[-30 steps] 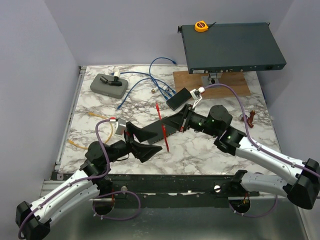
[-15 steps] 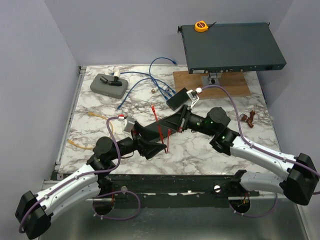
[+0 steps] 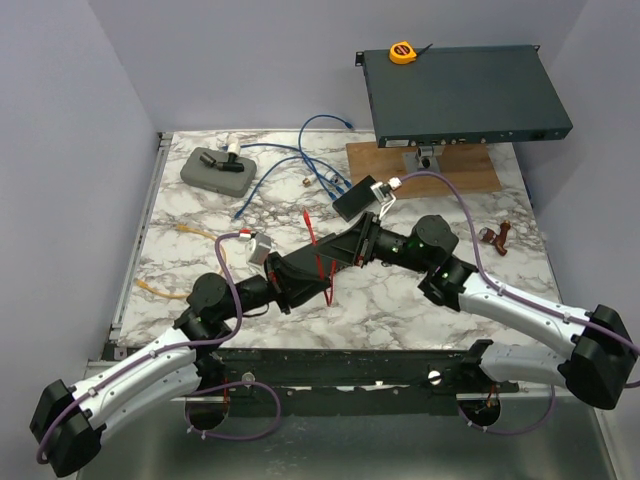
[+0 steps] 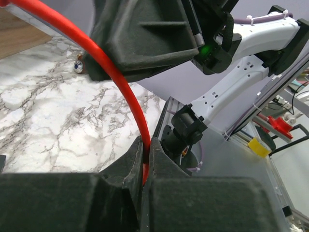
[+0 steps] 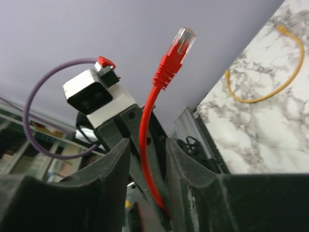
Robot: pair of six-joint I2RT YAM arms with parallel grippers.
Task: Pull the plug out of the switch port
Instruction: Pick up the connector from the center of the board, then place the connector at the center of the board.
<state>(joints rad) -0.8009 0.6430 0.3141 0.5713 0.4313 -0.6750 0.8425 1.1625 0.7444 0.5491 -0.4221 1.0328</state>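
Two grippers meet nose to nose over the middle of the table, with the red cable strung between them. The left gripper is clamped tight on it, cable pinched right in the seam between the fingers. The right gripper has its jaws a bit apart and the cable runs through the gap with daylight on both sides, so that one's loose, not gripping. The plug pokes out past the right fingers, clear tip and red boot, in free air and in no port.

From above, the cable's long axis runs roughly near-to-far, across the line of the two arms. The far end carries the plug. Only the left has hold, so my read is the next move is the left arm's, with the right backing straight off so its fingers don't snag the boot.

Around it: a yellow cable off to the left, a black box just beyond the right wrist, and blue cables and a grey case further back. Furthest off, the switch sits above a wooden board at the far right, tape measure on top, well apart from the plug. Unplugging looks done to me.
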